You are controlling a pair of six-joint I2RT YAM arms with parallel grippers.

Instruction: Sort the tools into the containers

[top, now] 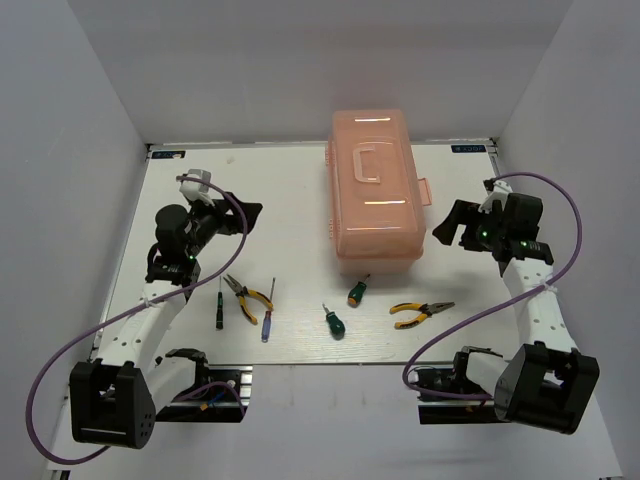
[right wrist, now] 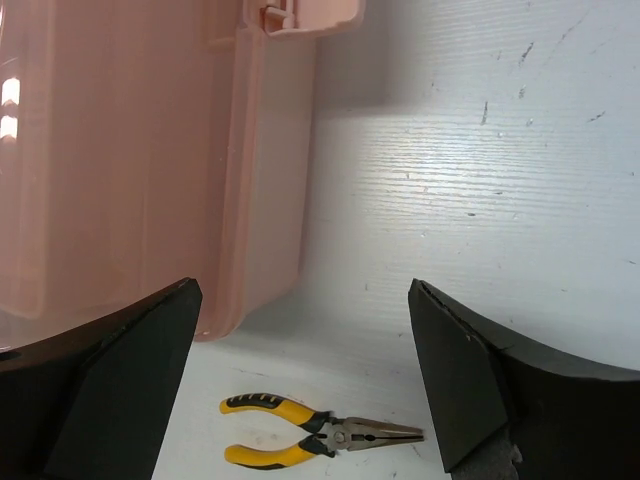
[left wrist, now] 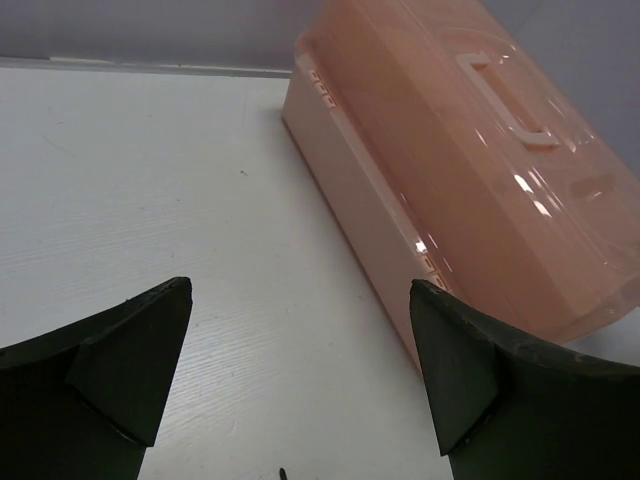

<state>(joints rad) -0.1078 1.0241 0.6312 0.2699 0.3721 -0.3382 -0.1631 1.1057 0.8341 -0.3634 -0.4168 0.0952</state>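
- Toolbox (top: 375, 190): lid shut, at 12 o'clock on the desk (top: 280, 180). It probably has to be opened before any sorting.
- Left pincer (top: 248, 214): jaws apart, empty, at the toolbox's 9 o'clock, facing it.
- Right pincer (top: 447, 226): jaws apart, empty, at the toolbox's 3 o'clock beside the latch (top: 424, 190), likely placed to release it.
- Tools (top: 333, 322): six in a row on the desk at the toolbox's 6 o'clock. One pliers (right wrist: 310, 432) lies at the right pincer's 6 o'clock, apart from it.
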